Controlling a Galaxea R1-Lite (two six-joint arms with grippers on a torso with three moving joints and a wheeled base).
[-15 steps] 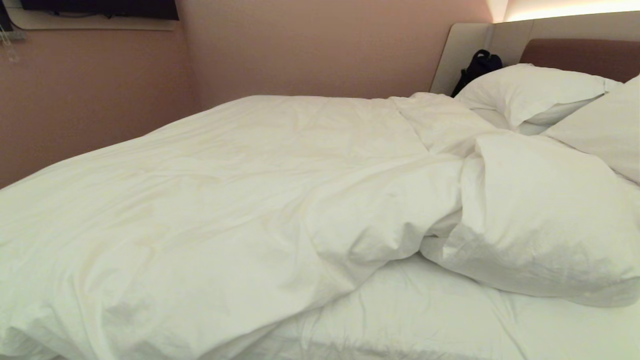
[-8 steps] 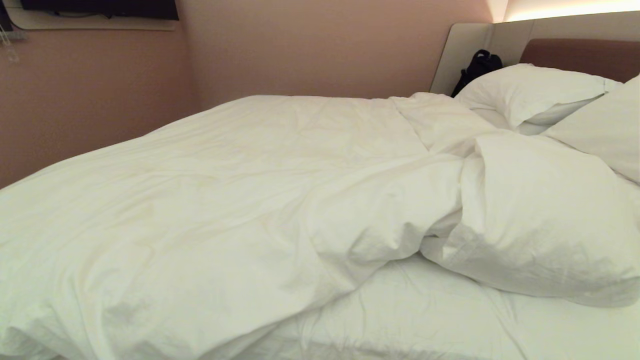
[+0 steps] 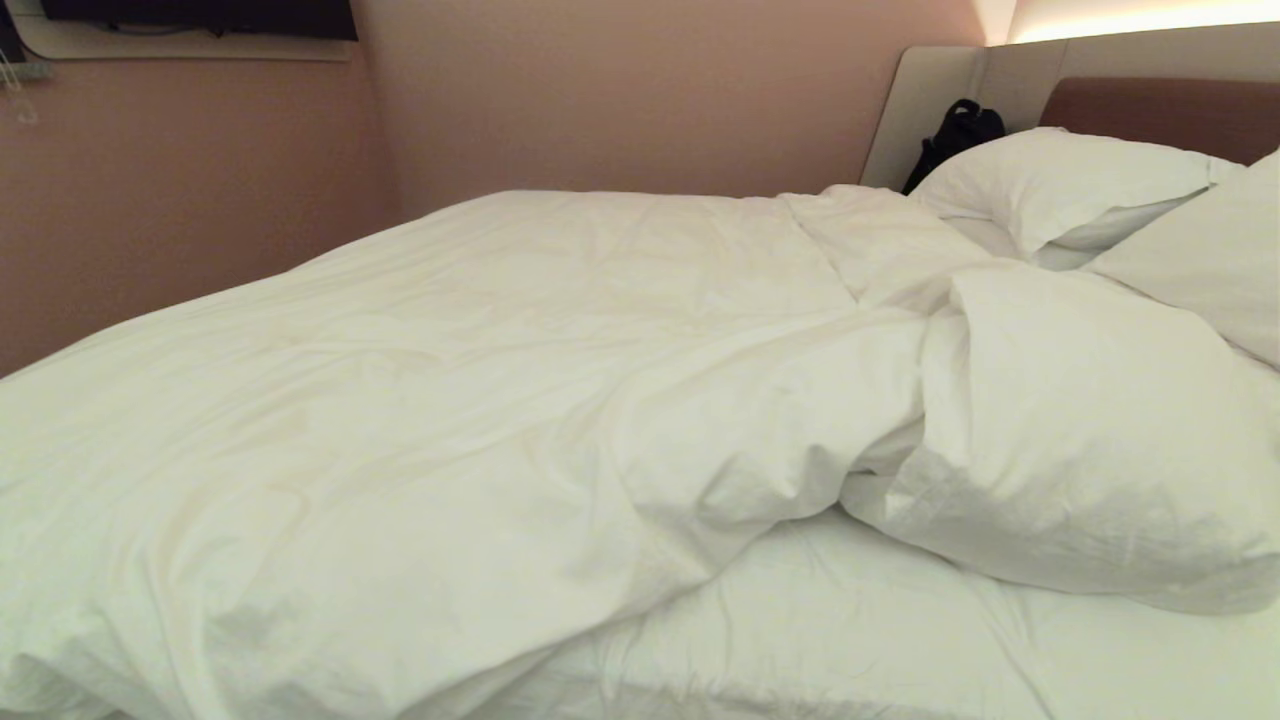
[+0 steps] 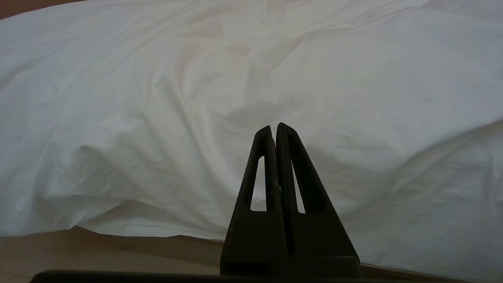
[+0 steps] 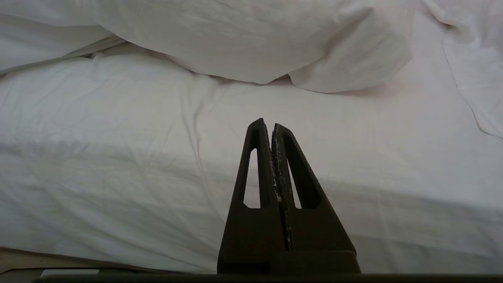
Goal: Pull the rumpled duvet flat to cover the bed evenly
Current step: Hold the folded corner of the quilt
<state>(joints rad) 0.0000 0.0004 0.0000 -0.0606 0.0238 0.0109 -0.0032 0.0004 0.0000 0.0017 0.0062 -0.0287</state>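
Note:
The puffy white duvet lies rumpled over the left and middle of the bed, its near right corner folded back into a thick lump. That fold leaves the white sheet bare at the near right. Neither arm shows in the head view. My left gripper is shut and empty, facing the hanging duvet at the bed's side. My right gripper is shut and empty too, facing the sheeted mattress side below the folded duvet edge.
Two white pillows lean by the brown padded headboard at the far right, with a black bag beside them. Pink walls run close behind and left of the bed. A strip of beige base shows under the duvet.

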